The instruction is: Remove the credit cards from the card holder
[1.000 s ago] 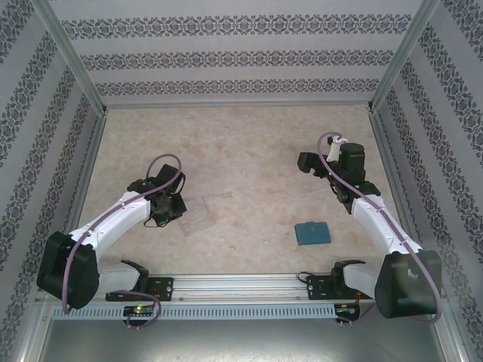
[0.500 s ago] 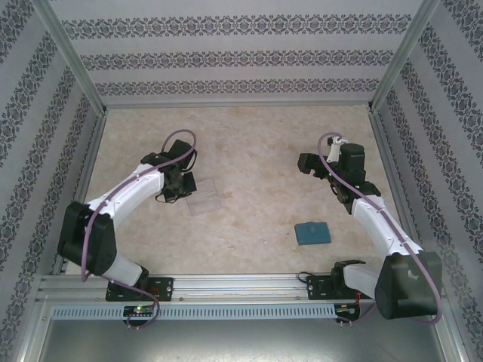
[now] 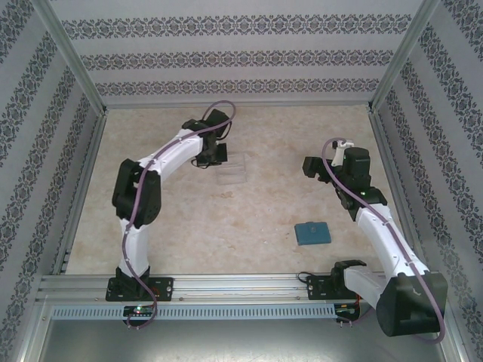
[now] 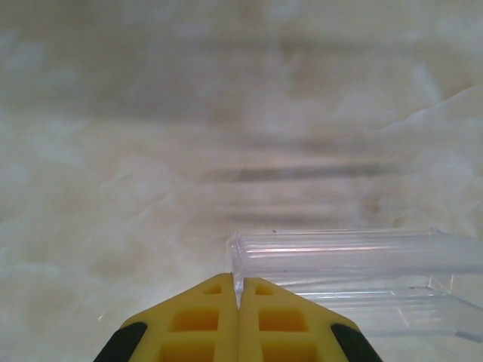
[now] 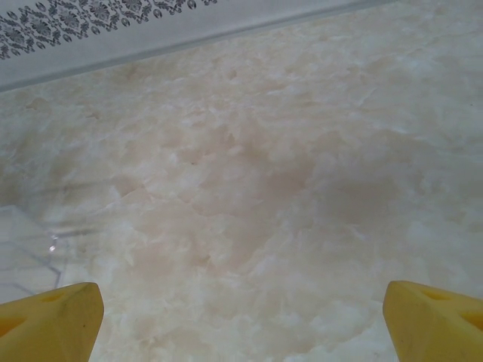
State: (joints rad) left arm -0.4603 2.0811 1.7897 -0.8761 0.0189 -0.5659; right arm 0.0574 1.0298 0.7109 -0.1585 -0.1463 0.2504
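The card holder (image 3: 312,233), a small teal wallet, lies closed and flat on the table at the near right. No credit cards are in sight; they are hidden. My left gripper (image 3: 215,157) (image 4: 238,286) is stretched to the far middle, its yellow fingers shut on the wall at a corner of a clear plastic tray (image 3: 232,170) (image 4: 339,253). My right gripper (image 3: 311,167) (image 5: 241,300) hovers behind the card holder, open wide, with bare table between its fingers.
The marble-patterned table (image 3: 256,211) is walled by patterned panels with metal posts at the back corners. Part of the clear tray (image 5: 23,253) is visible at the left edge of the right wrist view.
My left arm has swung from the near left out to the far middle, carrying the clear tray with it. The right arm has shifted slightly; the card holder has not moved.
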